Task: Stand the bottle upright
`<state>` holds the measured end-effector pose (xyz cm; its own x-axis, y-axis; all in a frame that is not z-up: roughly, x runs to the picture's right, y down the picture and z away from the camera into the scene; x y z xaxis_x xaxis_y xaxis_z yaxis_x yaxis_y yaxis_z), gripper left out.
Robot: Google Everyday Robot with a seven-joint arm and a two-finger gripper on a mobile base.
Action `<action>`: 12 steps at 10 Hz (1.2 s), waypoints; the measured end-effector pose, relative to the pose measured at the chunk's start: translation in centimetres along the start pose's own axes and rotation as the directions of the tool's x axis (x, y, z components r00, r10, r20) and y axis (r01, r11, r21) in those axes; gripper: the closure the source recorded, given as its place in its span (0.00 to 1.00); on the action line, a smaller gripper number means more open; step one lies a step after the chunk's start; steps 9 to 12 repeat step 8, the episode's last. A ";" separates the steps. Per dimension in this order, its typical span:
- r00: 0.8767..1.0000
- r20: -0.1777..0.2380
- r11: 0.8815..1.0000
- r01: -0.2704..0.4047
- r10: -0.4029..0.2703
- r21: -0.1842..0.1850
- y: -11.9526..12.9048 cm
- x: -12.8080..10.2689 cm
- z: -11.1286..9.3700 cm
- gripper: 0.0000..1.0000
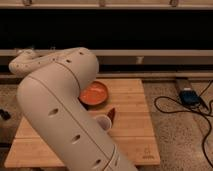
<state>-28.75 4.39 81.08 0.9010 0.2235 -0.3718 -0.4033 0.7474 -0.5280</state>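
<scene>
The bottle is hidden behind my large white arm point(60, 110), which fills the left and middle of the camera view. The arm rises from the bottom edge, bends near the top and ends in a link pointing left point(27, 64). My gripper does not show anywhere; it lies out of sight past or behind these links. A white paper cup point(103, 121) peeks out at the arm's right edge, on the wooden table point(135, 132).
An orange bowl point(96, 93) sits on the table behind the cup, and a small dark red object point(112, 114) lies beside the cup. On the floor to the right are black cables point(175, 107) and a blue device point(189, 96). A dark wall with rails runs along the back.
</scene>
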 end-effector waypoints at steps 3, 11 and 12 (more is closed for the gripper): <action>0.991 0.128 0.998 -0.027 0.034 -0.053 -0.9 0.0 -1.8 1.00; 0.929 0.365 0.990 -0.006 0.057 -0.138 -1.6 0.0 -4.5 1.00; 0.929 0.365 0.990 -0.006 0.057 -0.138 -1.6 0.0 -4.5 1.00</action>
